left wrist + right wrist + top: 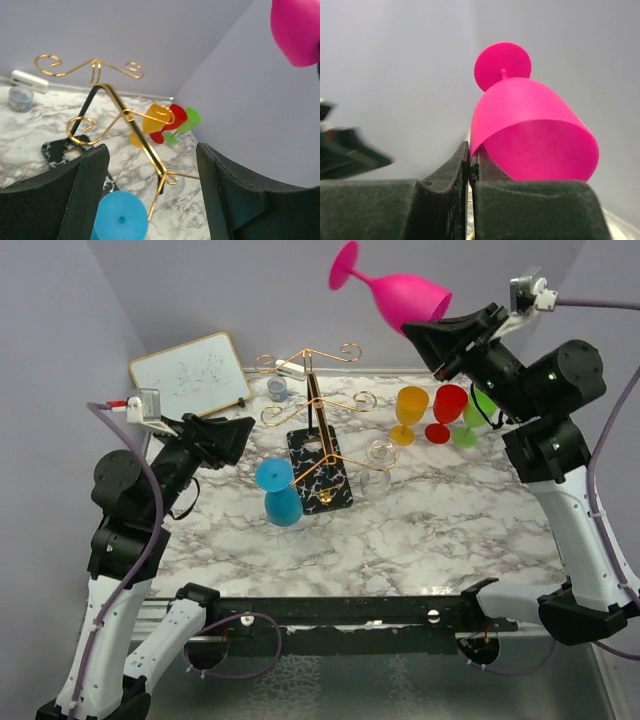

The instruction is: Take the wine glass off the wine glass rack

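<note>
Lift-off looks done: the right hand (418,332) is clenched on the rim of the pink wine glass (400,290), held high at the far right, well apart from the wine glass rack (318,410). The left hand (248,432) hangs released beside the rack. Next, likely, lower the glass gently onto the desk beside the standing glasses at the far right

From my left wrist, the pink wine glass (299,30) is cut off by the top right corner, with only part of its bowl showing. The blue glass (120,220) runs off the bottom edge. From my right wrist, my right claw (470,162) hides the stretch of rim it pinches, and a dark shape (347,152) at left is too blurred to name. From above, the whiteboard (190,375) scribbles are too small to read.
</note>
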